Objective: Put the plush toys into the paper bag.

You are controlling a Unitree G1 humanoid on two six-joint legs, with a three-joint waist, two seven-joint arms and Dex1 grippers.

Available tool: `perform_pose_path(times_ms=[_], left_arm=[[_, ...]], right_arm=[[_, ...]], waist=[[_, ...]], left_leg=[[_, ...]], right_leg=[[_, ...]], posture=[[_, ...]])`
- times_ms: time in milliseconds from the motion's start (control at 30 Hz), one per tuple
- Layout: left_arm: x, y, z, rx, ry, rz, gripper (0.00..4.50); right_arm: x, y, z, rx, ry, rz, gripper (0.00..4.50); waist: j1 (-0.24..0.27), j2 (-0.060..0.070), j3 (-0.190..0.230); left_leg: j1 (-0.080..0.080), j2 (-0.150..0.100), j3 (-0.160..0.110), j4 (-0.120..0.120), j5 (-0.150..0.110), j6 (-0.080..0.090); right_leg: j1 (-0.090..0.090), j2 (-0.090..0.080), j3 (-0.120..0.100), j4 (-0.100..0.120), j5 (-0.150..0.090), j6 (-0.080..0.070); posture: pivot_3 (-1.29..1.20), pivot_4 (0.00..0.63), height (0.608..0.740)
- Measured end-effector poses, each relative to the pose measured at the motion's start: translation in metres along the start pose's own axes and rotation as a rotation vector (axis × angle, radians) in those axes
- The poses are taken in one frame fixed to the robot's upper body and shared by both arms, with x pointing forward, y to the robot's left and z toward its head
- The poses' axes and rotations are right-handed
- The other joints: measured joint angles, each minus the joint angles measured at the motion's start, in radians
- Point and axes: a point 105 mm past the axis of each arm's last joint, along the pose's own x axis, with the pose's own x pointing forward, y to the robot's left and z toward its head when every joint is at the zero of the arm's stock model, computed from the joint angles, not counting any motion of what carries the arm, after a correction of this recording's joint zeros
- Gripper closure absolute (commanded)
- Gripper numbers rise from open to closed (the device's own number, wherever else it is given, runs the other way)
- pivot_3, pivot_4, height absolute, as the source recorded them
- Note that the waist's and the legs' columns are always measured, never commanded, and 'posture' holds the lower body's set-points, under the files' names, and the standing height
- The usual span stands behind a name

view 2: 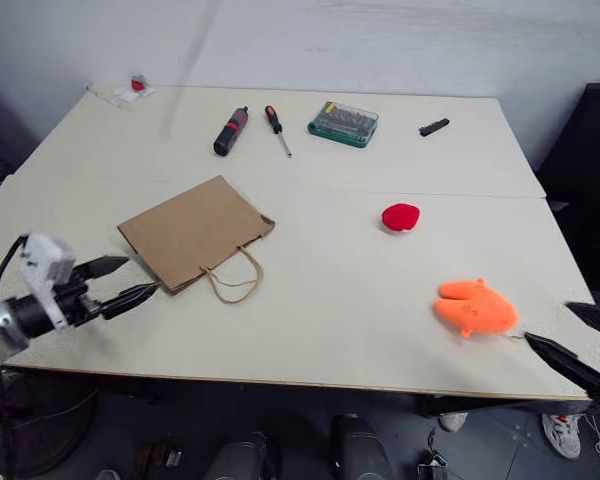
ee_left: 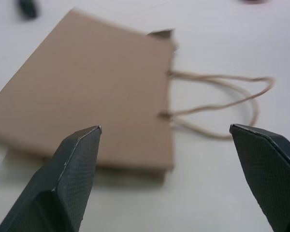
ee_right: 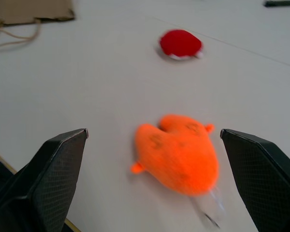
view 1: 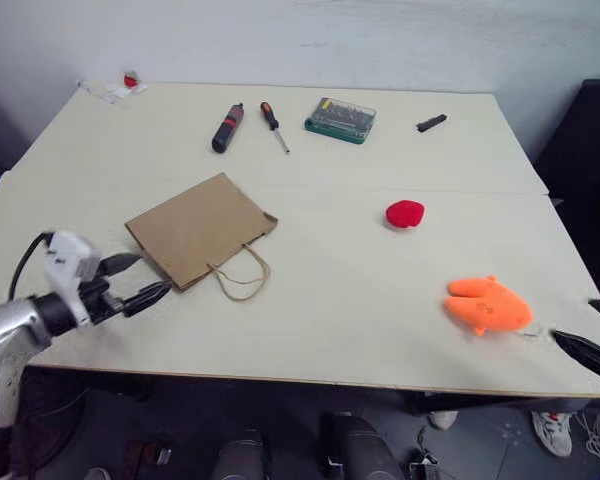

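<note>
The brown paper bag [view 1: 200,230] lies flat on the table, its tan loop handles [view 1: 242,277] pointing toward the front edge. My left gripper [view 1: 140,280] stands open just left of the bag's near corner, nothing between its fingers; the left wrist view looks over the bag [ee_left: 92,96]. The red plush toy [view 1: 405,213] rests mid-table to the right. The orange hand-shaped plush toy [view 1: 488,305] lies near the front right edge. My right gripper [view 2: 570,345] is open at the right edge, just right of the orange toy [ee_right: 179,154], apart from it.
At the back of the table lie a red-and-black screwdriver handle [view 1: 227,128], a thin screwdriver [view 1: 273,126], a green bit case [view 1: 340,120] and a small black piece [view 1: 431,123]. A small red and white item [view 1: 128,84] sits at the back left corner. A dark chair [view 1: 590,160] stands to the right.
</note>
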Motion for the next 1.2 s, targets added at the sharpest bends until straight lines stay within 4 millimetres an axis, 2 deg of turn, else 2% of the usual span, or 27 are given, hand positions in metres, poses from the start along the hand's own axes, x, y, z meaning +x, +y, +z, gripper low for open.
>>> perform_pose_path(times_ms=[67,133,233,333,533,633,767,1100,1133,1200], left_arm=[[0.021,-0.013,0.016,0.111,-0.007,-0.110,0.04],[0.035,-0.021,0.019,0.129,-0.019,-0.169,0.04],[0.055,-0.031,0.014,0.177,0.011,-0.257,0.04],[0.064,-0.035,0.008,0.239,0.046,-0.326,0.04],[0.075,-0.036,-0.009,0.319,0.093,-0.394,0.04],[0.084,-0.035,-0.014,0.361,0.090,-0.392,0.04],[0.092,-0.025,-0.012,0.366,0.053,-0.350,0.92],[0.092,-0.025,-0.015,0.374,0.042,-0.366,4.27],[0.094,-0.027,-0.014,0.354,0.029,-0.375,4.45],[0.098,-0.033,-0.012,0.284,-0.011,-0.397,4.45]], right_arm=[[0.025,0.029,0.015,-0.017,-0.050,0.125,0.00],[0.040,0.046,0.021,-0.020,-0.077,0.191,0.00],[0.064,0.069,0.024,-0.025,-0.095,0.267,0.00],[0.082,0.087,0.030,-0.041,-0.127,0.329,0.00],[0.099,0.101,0.033,-0.042,-0.139,0.384,0.00],[0.105,0.104,0.031,-0.052,-0.134,0.390,0.00],[0.109,0.105,0.034,-0.058,-0.150,0.389,0.00],[0.110,0.105,0.030,-0.047,-0.136,0.385,0.00],[0.110,0.104,0.030,-0.046,-0.136,0.384,0.00],[0.110,0.103,0.029,-0.041,-0.136,0.381,0.00]], waist=[[0.000,0.000,0.000],[0.000,0.000,0.000],[-0.006,-0.001,0.000],[-0.008,-0.001,0.000],[-0.001,-0.001,0.000],[0.007,-0.001,0.000],[0.019,-0.001,0.000],[0.019,-0.001,0.000],[0.019,-0.001,0.000],[0.020,-0.001,0.000]], left_leg=[[0.000,0.000,0.000,0.000,0.003,-0.006],[0.000,0.000,0.000,-0.001,0.003,-0.006],[-0.002,0.001,0.000,0.001,0.003,-0.006],[-0.003,0.002,0.000,0.003,0.004,-0.007],[-0.006,0.002,-0.001,0.007,0.003,-0.005],[-0.012,0.003,-0.003,0.013,0.002,-0.003],[-0.015,0.002,-0.003,0.016,0.001,-0.001],[-0.016,0.002,-0.003,0.017,0.000,0.001],[-0.016,0.002,-0.003,0.017,0.000,0.002],[-0.017,0.002,-0.004,0.018,-0.001,0.003]], right_leg=[[0.001,0.001,0.000,0.000,0.000,0.000],[0.000,0.002,0.000,0.000,0.000,0.000],[-0.001,0.004,0.000,0.000,0.000,0.000],[-0.002,0.005,0.000,0.000,0.000,0.000],[-0.002,0.004,-0.001,0.000,0.000,0.001],[-0.004,0.004,-0.003,0.001,0.000,0.002],[-0.006,0.004,-0.004,0.001,0.001,0.003],[-0.006,0.003,-0.004,0.005,0.001,0.003],[-0.006,0.003,-0.004,0.004,0.001,0.003],[-0.006,0.003,-0.005,0.003,0.001,0.004]], posture=[[0.00,0.150,0.740],[0.00,0.150,0.740],[0.00,0.150,0.740],[0.00,0.150,0.740],[0.00,0.150,0.740],[0.00,0.150,0.740],[0.00,0.150,0.740],[0.00,0.150,0.740],[0.00,0.150,0.740],[0.00,0.150,0.740]])
